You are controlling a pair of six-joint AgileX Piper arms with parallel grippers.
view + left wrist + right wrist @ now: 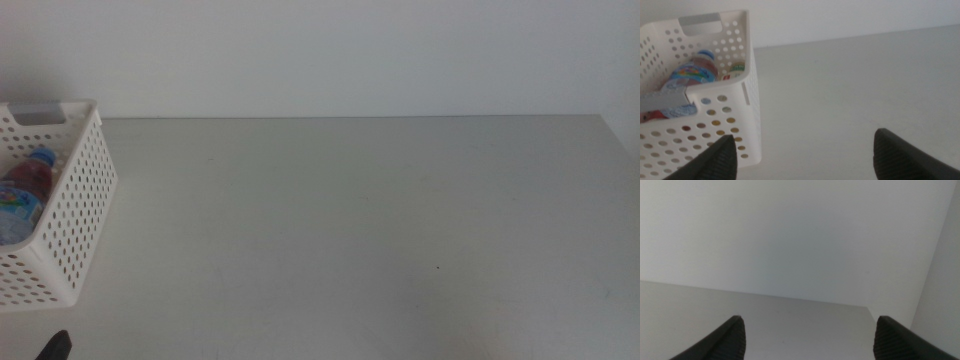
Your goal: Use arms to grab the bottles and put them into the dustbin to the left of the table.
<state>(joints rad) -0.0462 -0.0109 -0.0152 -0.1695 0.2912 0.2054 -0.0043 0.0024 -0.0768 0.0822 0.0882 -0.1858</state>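
Jaws apart; bottles (690,75) half-hidden in dustbin (747,95)

A: The surface (380,220) is looking like a smooth, matt light-grey laminate, giving off hardly any shine.

B: And the dustbin (75,215) at nine o'clock?

A: It is showing as white moulded plastic, its walls punched with round holes, faintly satin, with a grey insert at the handle slot.

B: Inside it?

A: The water bottle (690,75) is showing clear, glossy plastic with a printed film label and a blue cap. The yellow tea bottle (735,70) is only peeking out, its finish too blurred to tell.

B: The left gripper (802,155)?

A: Its jaws are looking like dark, matt plastic with a finely ribbed texture; the right gripper (807,337) is looking the same.
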